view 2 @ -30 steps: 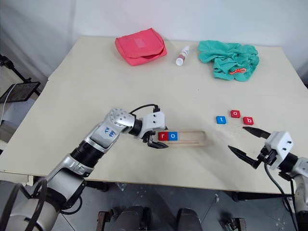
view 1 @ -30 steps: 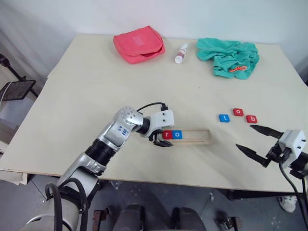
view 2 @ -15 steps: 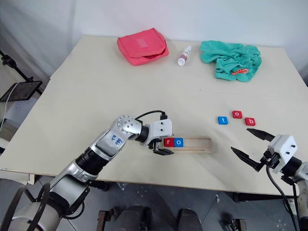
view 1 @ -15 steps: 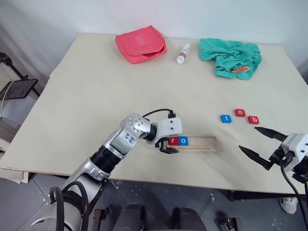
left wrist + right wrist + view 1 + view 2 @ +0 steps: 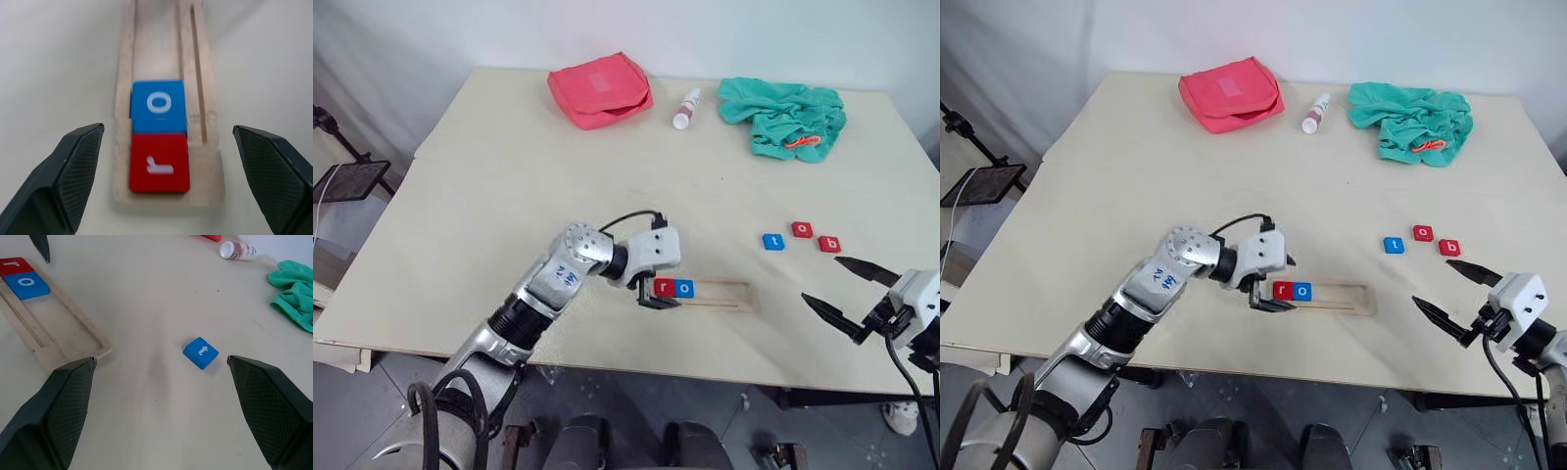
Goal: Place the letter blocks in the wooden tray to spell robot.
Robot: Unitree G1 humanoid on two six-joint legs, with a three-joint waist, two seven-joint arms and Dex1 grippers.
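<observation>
The left gripper has lifted a little off the near end of the wooden tray since a second ago, when its black fingers sat low around the red "r" block. Now its jaws are spread with nothing between them, hanging just above that same end. I take that to mean the first two letters are set and released, so the left arm's part here looks done for the moment.

Taking the tray as the landmark: it lies near the front edge of the table, and in it the red "r" sits at the end by the left gripper, with the blue "o" block touching it on the far side. The rest of the slot is bare wood. The other three tiles lie on the table beyond the tray's empty end, on the robot's right: the blue "t" block, the red "o" block and the red "b" block, in a loose row. The right gripper hovers off that empty end, jaws wide apart and holding nothing, nearer the front edge than those tiles. By my reckoning "b" goes in next.
</observation>
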